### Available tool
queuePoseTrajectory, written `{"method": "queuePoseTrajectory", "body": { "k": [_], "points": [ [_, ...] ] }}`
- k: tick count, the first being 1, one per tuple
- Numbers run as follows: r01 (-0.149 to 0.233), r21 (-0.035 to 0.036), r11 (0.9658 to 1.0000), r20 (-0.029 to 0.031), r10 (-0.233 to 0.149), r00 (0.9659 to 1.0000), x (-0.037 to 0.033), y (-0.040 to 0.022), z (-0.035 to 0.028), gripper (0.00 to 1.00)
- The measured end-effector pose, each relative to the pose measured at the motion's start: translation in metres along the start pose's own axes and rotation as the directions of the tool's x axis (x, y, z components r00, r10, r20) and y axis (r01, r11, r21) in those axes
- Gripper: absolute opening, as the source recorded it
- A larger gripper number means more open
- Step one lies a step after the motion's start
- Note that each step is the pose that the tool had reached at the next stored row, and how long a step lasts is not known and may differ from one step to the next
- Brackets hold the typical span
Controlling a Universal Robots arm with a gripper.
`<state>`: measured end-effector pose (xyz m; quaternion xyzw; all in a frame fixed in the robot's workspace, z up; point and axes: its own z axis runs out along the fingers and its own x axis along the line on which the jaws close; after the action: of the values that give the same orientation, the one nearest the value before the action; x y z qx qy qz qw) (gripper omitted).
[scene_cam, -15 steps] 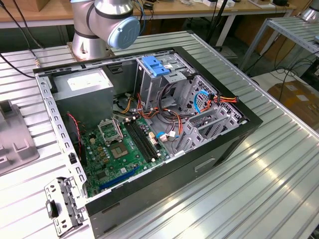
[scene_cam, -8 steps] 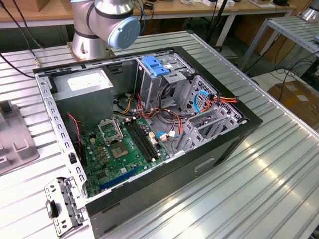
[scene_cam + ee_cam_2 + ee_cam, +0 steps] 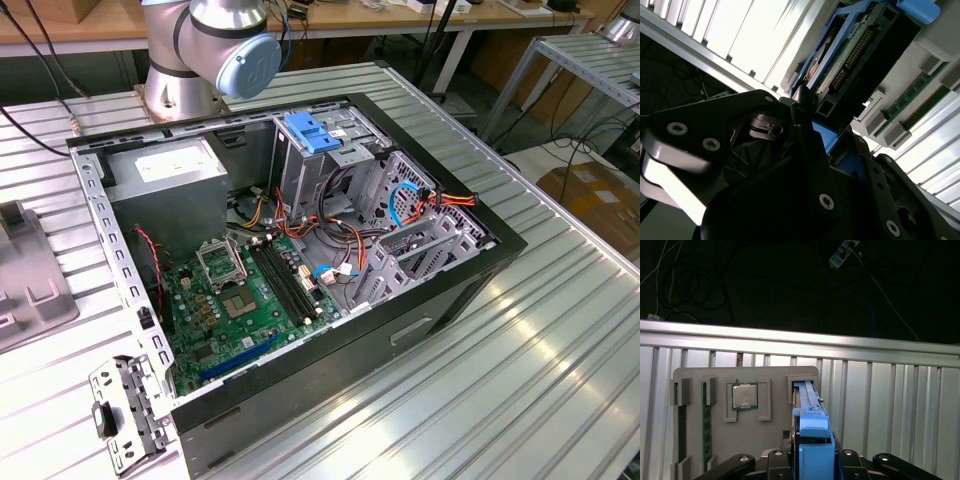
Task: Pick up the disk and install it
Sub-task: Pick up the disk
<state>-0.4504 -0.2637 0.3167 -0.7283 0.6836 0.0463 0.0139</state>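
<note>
On the tray [image 3: 695, 375], beyond the chip [image 3: 744, 396], the disk [image 3: 806, 397] stands on edge in the slot at the tray's corner. My pincer [image 3: 813, 457] pinches its blue rail. This is the pick-up stage, I judge. Lifting calls for a straight pull along the slot.

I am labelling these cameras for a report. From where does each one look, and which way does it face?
Exterior view: off the arm, above the table, looking down into the open computer case; the arm's lower joints show.
First wrist view: on the arm, looking over the pincer at the disk standing in a grey tray.
Second wrist view: on the arm, close behind the pincer, looking along the disk.
Shared: both wrist views show pincer, disk and tray.
</note>
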Motion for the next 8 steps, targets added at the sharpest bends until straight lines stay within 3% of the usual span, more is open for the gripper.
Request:
{"method": "queuePoseTrajectory", "body": {
  "k": [8],
  "points": [
    [0.0, 0.0001, 1.0, 0.0, 0.0, 1.0, -0.0002, 0.0001, -0.0019, 0.37]
  ]
}}
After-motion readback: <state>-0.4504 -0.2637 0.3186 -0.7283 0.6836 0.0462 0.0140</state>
